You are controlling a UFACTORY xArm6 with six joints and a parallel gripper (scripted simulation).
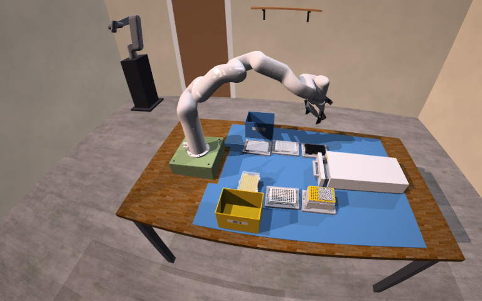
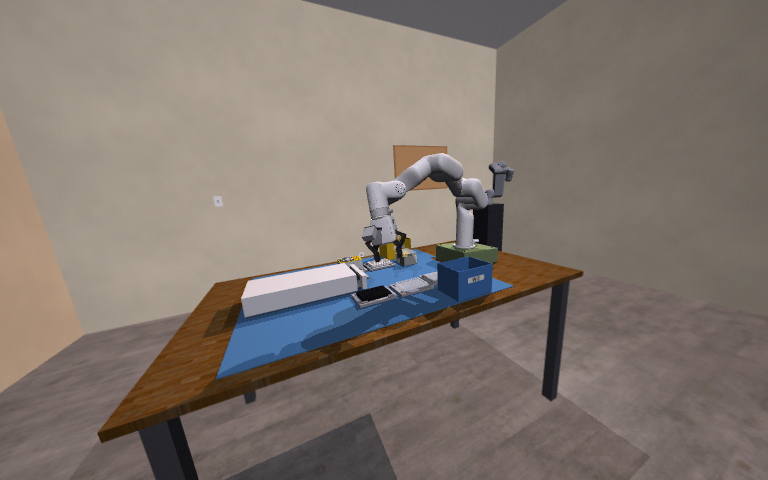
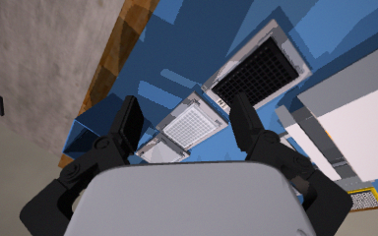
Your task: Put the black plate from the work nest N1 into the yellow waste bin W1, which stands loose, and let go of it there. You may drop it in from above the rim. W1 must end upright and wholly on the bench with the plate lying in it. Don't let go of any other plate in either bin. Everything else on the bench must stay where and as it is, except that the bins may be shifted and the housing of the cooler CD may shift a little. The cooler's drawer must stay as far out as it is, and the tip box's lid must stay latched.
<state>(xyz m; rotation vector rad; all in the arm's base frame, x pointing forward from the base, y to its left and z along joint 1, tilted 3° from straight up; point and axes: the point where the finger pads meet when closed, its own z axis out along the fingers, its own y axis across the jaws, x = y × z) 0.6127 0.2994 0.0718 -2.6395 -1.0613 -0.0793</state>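
The black plate (image 1: 314, 148) lies in its grey nest at the back of the blue mat, right of a white plate (image 1: 286, 146) and next to the white cooler (image 1: 366, 170). It also shows in the wrist view (image 3: 257, 73) and in the exterior view (image 2: 373, 294). The nest carries the label N1. My gripper (image 1: 315, 111) is open and empty. It hangs well above the black plate, tilted; in the wrist view (image 3: 189, 123) the plate lies beyond the fingertips. The yellow bin W1 (image 1: 239, 210) stands upright and empty at the mat's front left.
A blue bin (image 1: 260, 125) stands at the back left of the mat. A clear plate (image 1: 257, 146) lies left of the white one. The cooler's drawer (image 1: 318, 167) sticks out a little. A yellow tip box (image 1: 320, 195), a grey-nested plate (image 1: 282, 196) and a pale yellow plate (image 1: 248, 180) stand near W1.
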